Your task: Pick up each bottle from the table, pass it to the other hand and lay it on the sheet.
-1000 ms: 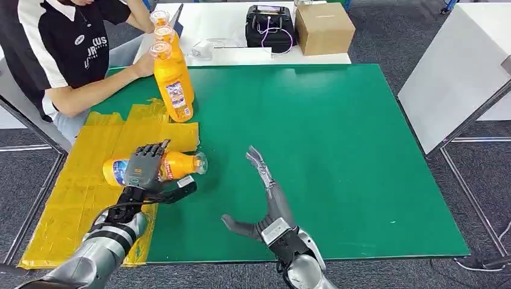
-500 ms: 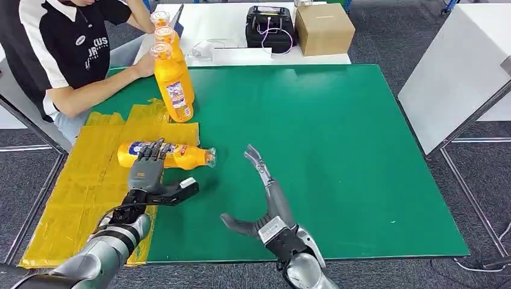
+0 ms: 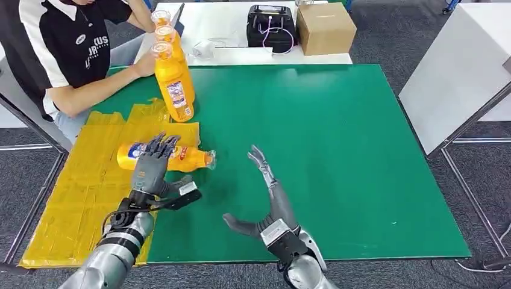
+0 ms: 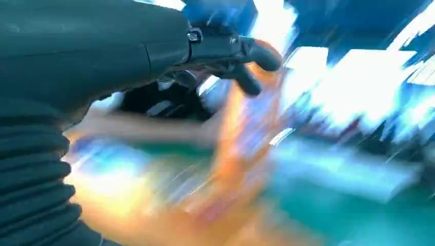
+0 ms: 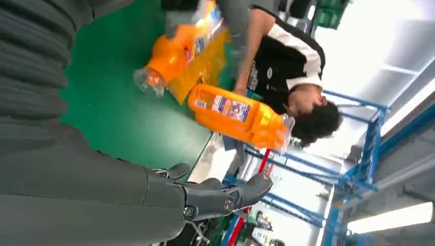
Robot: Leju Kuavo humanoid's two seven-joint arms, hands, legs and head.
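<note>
An orange bottle (image 3: pixel 181 158) lies on its side on the yellow sheet (image 3: pixel 84 198), its cap end reaching past the sheet's edge onto the green mat. My left hand (image 3: pixel 150 170) hovers just on the near side of it, fingers spread with their tips over the label and nothing gripped. Over the mat's front middle my right hand (image 3: pixel 265 195) is open and empty, palm turned toward the left hand. Upright orange bottles (image 3: pixel 173 81) stand at the back left, steadied by a person's hand. The right wrist view shows the lying bottle (image 5: pixel 172 54) and a standing bottle (image 5: pixel 236 114). The left wrist view is blurred.
A person in a black and white shirt (image 3: pixel 60 45) sits at the table's left rear corner. Behind the green mat (image 3: pixel 337 144), a white table carries a black device (image 3: pixel 270 27) and a cardboard box (image 3: pixel 324 27). Another white table (image 3: pixel 458 72) stands to the right.
My left hand has let go of the bottle, which now lies farther back on the sheet. The hand's fingers are still spread open beside it. My right hand has barely moved.
</note>
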